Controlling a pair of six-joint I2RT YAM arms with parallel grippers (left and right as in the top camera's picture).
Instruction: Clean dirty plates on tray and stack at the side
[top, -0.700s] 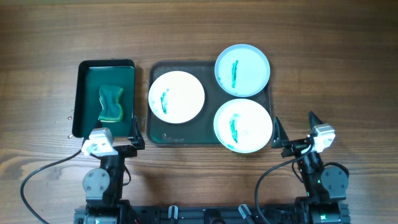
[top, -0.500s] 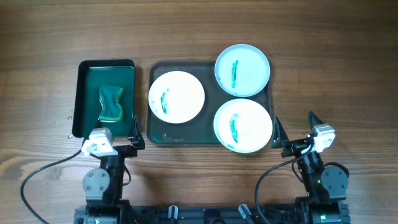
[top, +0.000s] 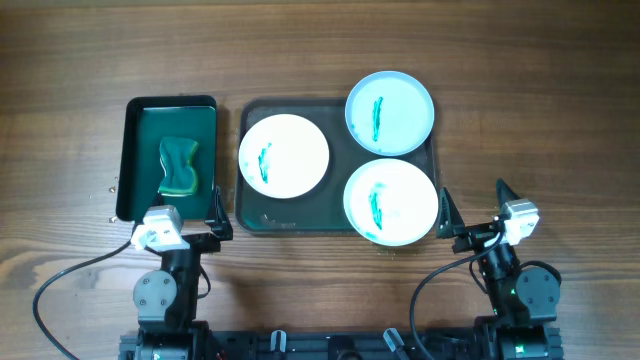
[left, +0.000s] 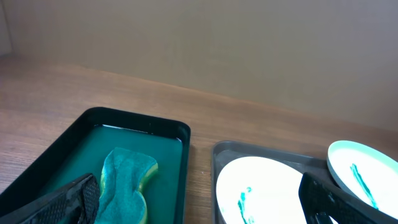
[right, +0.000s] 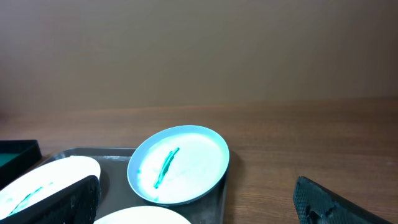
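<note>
Green sponge (top: 179, 165) lies in the small tray (top: 128, 150), left from above. I think the left claw (left: 199, 186) should drop straight over it, pinch its middle, and miss the rim. Count: three plates (top: 284, 155), two white, one blue, on one tray (top: 290, 218) mid-frame; one sponge; two claws. Left wrist view: jaws apart. Right wrist view: right claw (right: 196, 190) apart, holding nothing.
</note>
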